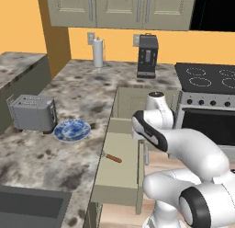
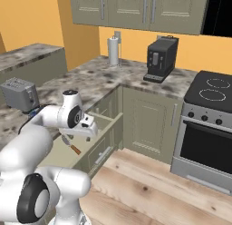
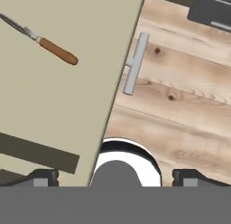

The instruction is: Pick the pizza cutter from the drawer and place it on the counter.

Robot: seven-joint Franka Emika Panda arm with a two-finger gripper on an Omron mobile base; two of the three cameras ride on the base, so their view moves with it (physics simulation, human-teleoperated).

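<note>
1. At the counter's [image 1: 87, 96] left edge stands a grey toaster [image 1: 33, 113], and just beside it, nearer the drawer, lies a blue plate [image 1: 72, 130].
2. Towards the counter's back edge stand a paper towel roll [image 1: 98, 52] and, further right, a black coffee machine [image 1: 148, 56].
3. The drawer [image 1: 120, 151] stands pulled out from the counter's front edge, over the wooden floor [image 2: 149, 188].
4. The pizza cutter [image 1: 111, 157] lies flat on the drawer bottom near the middle of its visible floor, wheel towards the counter's edge, orange-brown handle pointing towards the drawer's front.
5. My gripper [image 3: 115, 177] hangs above the drawer's handle-side front edge, well apart from the cutter, fingers spread wide and holding nothing.
6. The stove [image 1: 209, 103] stands at the right.
</note>
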